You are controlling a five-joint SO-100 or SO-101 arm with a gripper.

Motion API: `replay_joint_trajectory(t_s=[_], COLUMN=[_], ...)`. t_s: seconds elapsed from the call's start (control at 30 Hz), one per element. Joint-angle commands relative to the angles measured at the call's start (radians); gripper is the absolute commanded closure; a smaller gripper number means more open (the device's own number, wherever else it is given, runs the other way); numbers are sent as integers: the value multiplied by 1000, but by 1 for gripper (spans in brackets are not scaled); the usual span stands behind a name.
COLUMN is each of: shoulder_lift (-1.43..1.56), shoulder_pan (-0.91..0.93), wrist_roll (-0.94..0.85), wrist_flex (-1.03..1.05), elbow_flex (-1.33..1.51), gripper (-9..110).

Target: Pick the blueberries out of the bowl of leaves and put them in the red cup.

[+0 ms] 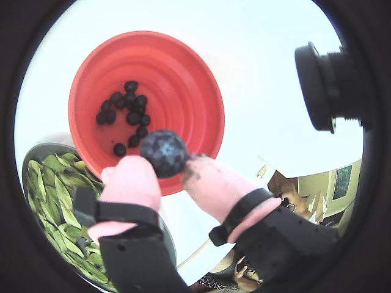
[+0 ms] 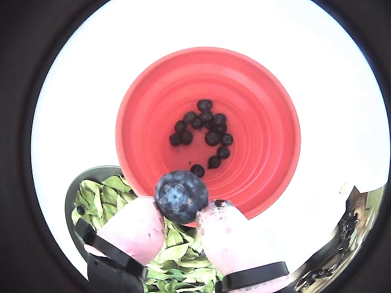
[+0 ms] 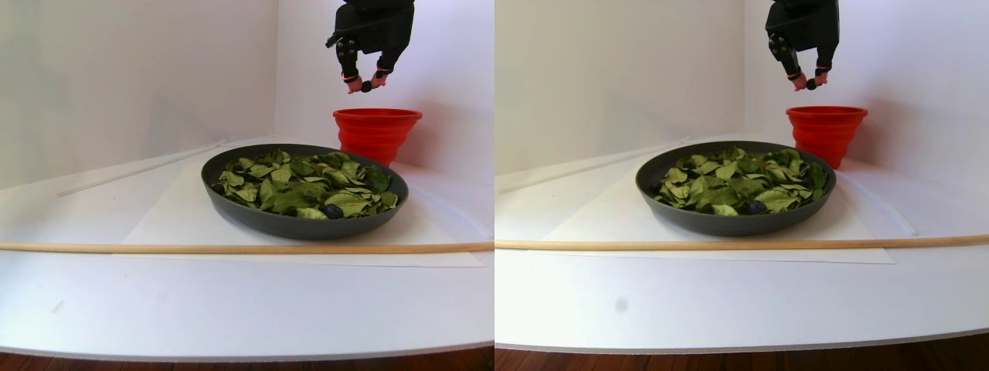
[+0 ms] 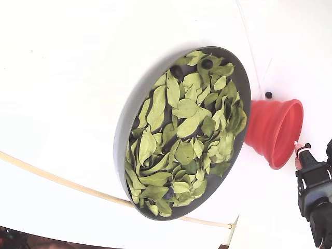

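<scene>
Around me the white worktop (image 3: 232, 301) curves up into plain white walls (image 3: 139, 77), evenly lit. A thin wooden rod (image 3: 232, 248) lies across its front. Dark wooden floor (image 3: 232, 362) shows below its edge, and a framed picture (image 1: 341, 181) hangs beyond.

A white tabletop (image 3: 232, 309) fills most of every view, with white walls (image 3: 116, 77) behind it in the stereo pair view. A sheet of white paper (image 3: 170, 216) lies flat on the table. A long thin wooden stick (image 3: 154, 248) lies across the table from the left edge to the right edge of each half of the stereo pair; in the fixed view it runs along the lower left (image 4: 62, 182). A black camera lens (image 1: 324, 85) juts in at the upper right of a wrist view.
</scene>
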Motion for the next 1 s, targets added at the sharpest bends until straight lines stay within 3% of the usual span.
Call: replay_joint_trajectory(t_s=[0.0,0.43,0.6,0.97], shoulder_lift=[11,-78,-80,-37], shoulder_pan=[43,61,63,69], wrist_roll=[0,17,26,23], wrist_flex=[-26,-40,-40,-31], elbow_flex=[-95,-181,-184,-166], gripper=[92,91,83,84])
